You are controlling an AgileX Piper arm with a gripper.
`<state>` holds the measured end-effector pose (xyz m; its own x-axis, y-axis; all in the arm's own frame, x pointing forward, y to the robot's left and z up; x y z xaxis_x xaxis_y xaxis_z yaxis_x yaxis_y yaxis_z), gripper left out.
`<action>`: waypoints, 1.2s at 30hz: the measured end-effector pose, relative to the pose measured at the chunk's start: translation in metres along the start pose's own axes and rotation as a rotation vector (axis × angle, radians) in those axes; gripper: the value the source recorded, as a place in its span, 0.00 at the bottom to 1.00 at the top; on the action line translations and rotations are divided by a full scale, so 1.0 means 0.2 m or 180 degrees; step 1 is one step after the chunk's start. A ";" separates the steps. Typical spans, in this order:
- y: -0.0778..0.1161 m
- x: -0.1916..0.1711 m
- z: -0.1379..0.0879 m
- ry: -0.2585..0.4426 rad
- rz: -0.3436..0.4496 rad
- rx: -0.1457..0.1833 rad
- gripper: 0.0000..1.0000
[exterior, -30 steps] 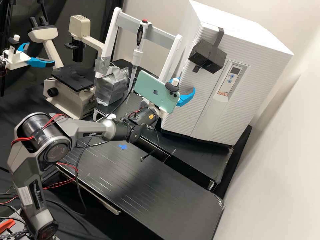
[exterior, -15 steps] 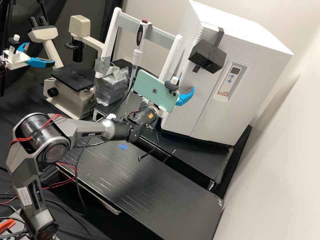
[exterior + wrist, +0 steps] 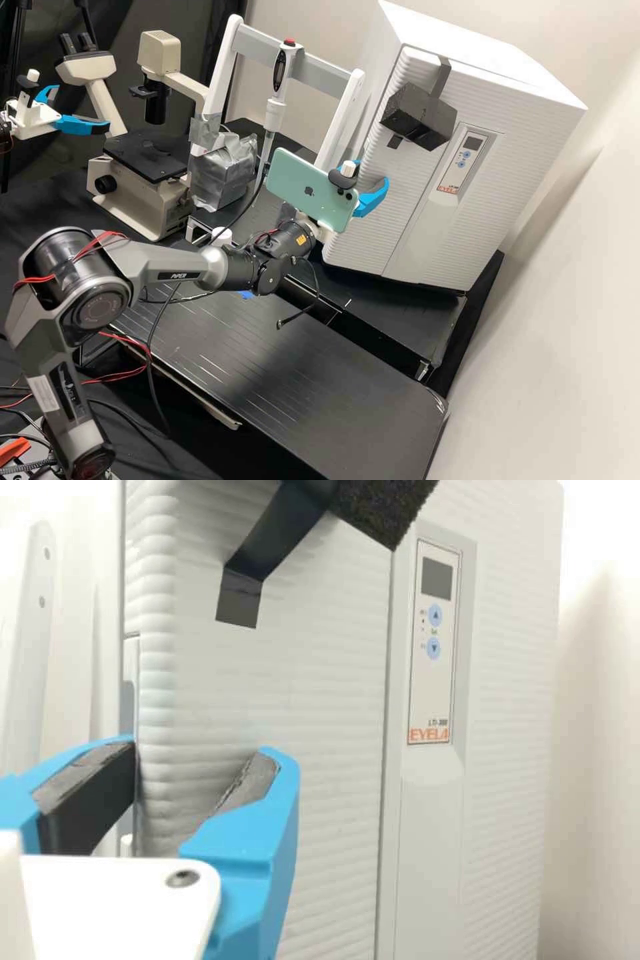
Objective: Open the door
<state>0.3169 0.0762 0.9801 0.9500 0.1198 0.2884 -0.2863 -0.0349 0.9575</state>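
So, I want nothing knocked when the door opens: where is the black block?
In the high view, the black block sits on the upper front of the white cabinet, up and to the left of the control panel.

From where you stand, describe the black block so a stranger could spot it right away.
Find the big white cabinet with the ribbed front. High on that front, beside the control panel, is the black block, with a dark strap running up to the cabinet's top edge. Unlike the flat panel with its two blue buttons, it juts out, chunky and rough.
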 end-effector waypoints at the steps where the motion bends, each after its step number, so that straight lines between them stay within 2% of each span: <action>1: 0.00 -0.01 0.00 0.0006 0.0009 0.0005 0.00; 8: 0.05 -0.13 0.05 -0.0004 0.0153 0.0020 0.00; 16: 0.12 -0.31 0.11 -0.0143 0.0500 0.0159 0.00; 19: 0.14 -0.37 0.14 -0.0213 0.0579 0.0168 0.00; 25: 0.16 -0.42 0.20 -0.0374 0.0780 0.0302 0.00; 28: 0.15 -0.43 0.20 -0.0388 0.0779 0.0305 0.00; 33: 0.16 -0.50 0.20 -0.0325 0.0852 0.0242 0.00; 34: 0.17 -0.52 0.19 -0.0322 0.0881 0.0231 1.00; 36: 0.18 -0.58 0.20 -0.0350 0.0918 0.0221 1.00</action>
<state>0.2020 0.0224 0.9817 0.8398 -0.0127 0.5428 -0.5402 -0.1200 0.8329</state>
